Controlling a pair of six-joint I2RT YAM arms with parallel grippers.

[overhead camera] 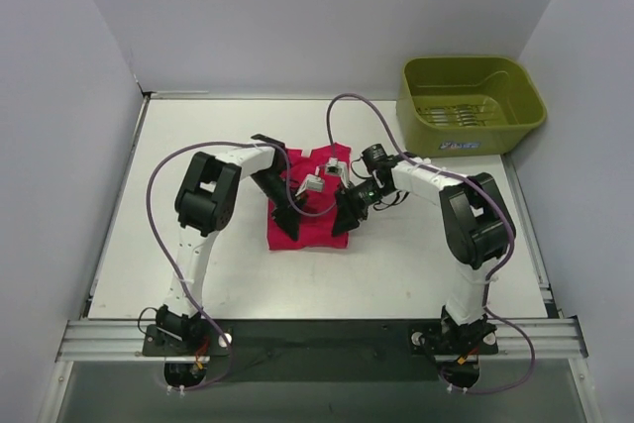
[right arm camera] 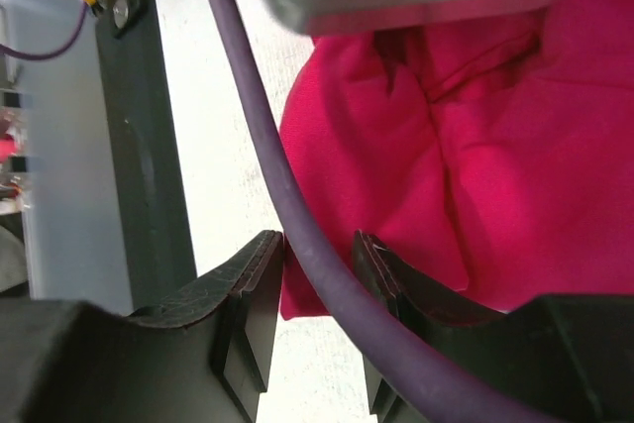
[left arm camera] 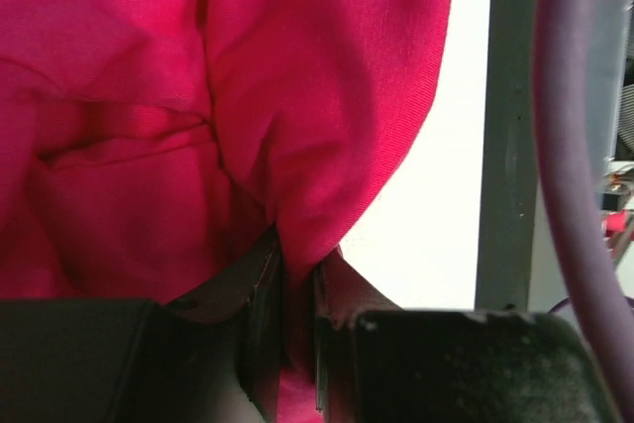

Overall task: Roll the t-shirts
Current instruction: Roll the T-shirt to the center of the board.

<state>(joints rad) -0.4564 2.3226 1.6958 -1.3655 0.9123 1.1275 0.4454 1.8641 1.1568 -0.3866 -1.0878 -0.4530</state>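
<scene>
Two grippers: left gripper [overhead camera: 289, 217] and right gripper [overhead camera: 344, 215] both sit low at the near edge of one magenta t-shirt [overhead camera: 309, 233], one at each near corner.
Left gripper state: jaws nearly together, with a fold of red cloth pinched between the fingers [left arm camera: 260, 289]. The cloth rises out of the gap and spreads ahead of me.
Right gripper state: jaws a little wider, with the gap empty and the shirt lying loose beyond the fingers. My own purple cable [right arm camera: 297, 230] crosses in front and hides part of the gap, so I judge it empty rather than see it whole.
Where the shirt lies: flat on the table [overhead camera: 426, 264], ahead of both sets of fingertips and between them, folded narrow.
Long axis: the folded shirt runs away from my fingertips toward the far side. The held hem runs crosswise, from one gripper to the other.
Which arm is nearer: neither, since each is at its own corner, so the move has to be shared.
What the coming move turns on: I judge the hem must travel forward over the cloth ahead with both grippers level, so that the roll's axis lies along the line joining them.
Risk: one side leading would skew the roll into a cone.
Tub: the olive-green tub [overhead camera: 421, 118] stands well apart, ahead and off to the right gripper's outer side.
</scene>
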